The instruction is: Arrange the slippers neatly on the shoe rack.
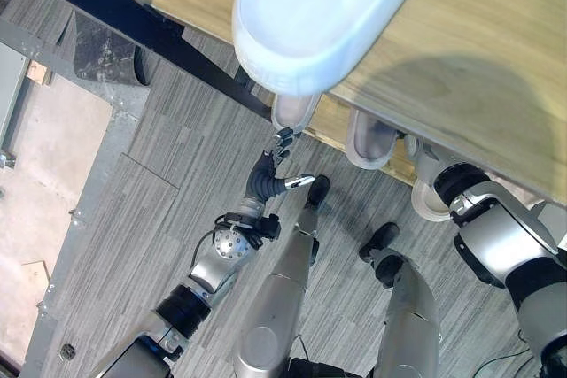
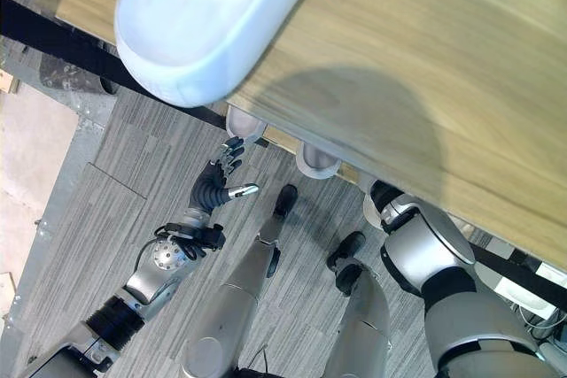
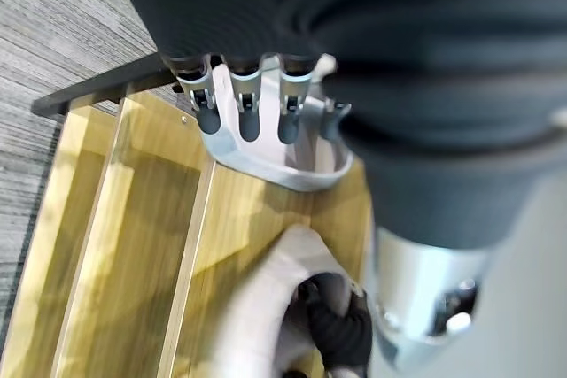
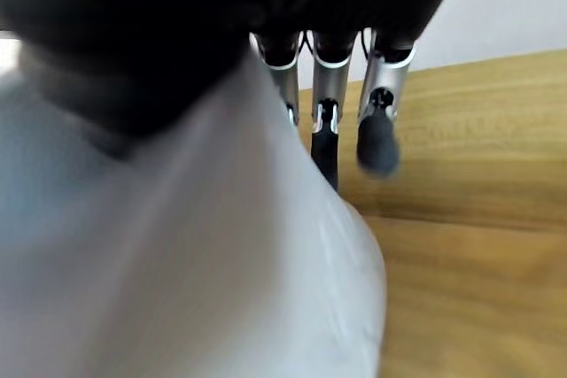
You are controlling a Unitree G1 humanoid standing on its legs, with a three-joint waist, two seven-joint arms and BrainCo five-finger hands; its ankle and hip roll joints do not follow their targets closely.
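Note:
A wooden shoe rack (image 1: 496, 59) fills the upper right, with a pale blue-white slipper (image 1: 310, 15) lying on its top board. More pale slippers poke out from the lower shelf. My left hand (image 1: 266, 179) reaches up to the leftmost one (image 1: 295, 112), fingers straight and tips at its rim; the left wrist view shows them over that slipper (image 3: 275, 165). My right arm goes under the top board. In the right wrist view my right hand's bent fingers (image 4: 326, 121) are around a white slipper (image 4: 221, 263) on the wooden shelf.
Two further slippers (image 1: 370, 143) (image 1: 430, 196) sit at the lower shelf's edge. The rack's black frame bar (image 1: 133, 15) runs across the upper left. Grey carpet lies below, with a dark slab (image 1: 106, 55) and a tan floor panel (image 1: 44, 174) to the left.

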